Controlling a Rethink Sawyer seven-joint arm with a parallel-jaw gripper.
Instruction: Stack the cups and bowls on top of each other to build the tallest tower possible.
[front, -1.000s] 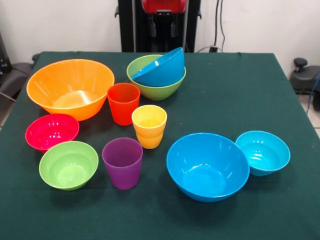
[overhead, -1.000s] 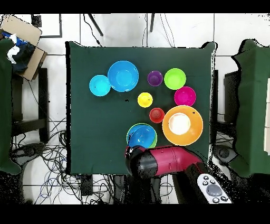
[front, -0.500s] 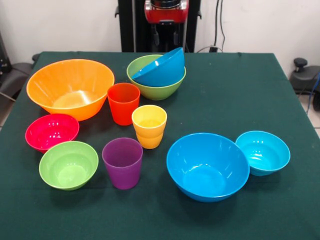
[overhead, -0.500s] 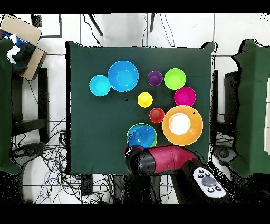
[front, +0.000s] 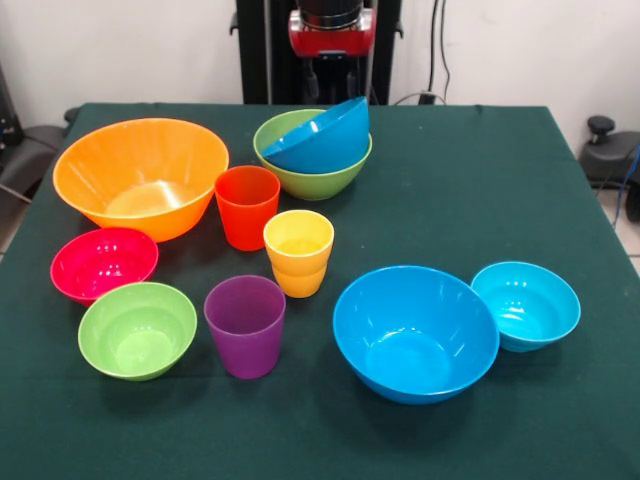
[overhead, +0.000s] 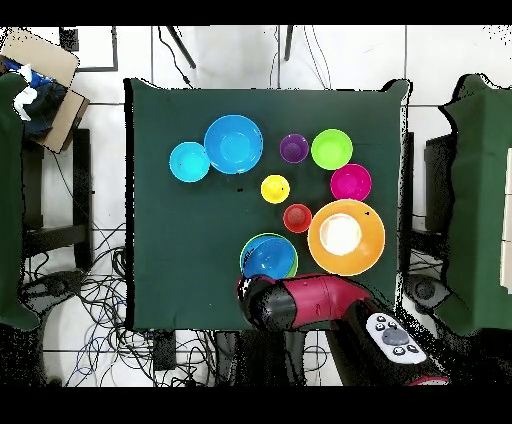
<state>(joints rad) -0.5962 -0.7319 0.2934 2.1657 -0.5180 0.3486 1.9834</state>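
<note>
The gripper (front: 331, 45) shows only as a red and black head at the table's far edge; whether its claw is open or closed cannot be told. Just before it, a large blue bowl (front: 322, 138) sits tilted inside the medium green bowl (front: 300, 175). The orange-red cup (front: 247, 206), yellow cup (front: 298, 252) and purple cup (front: 245, 325) stand empty, apart from each other.

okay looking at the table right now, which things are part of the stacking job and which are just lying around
Part of the job: orange bowl, blue bowl tilted in green bowl, pink bowl, small green bowl, big blue bowl, light-blue bowl, red cup, yellow cup, purple cup.

Lying about: cardboard box, floor cables.
</note>
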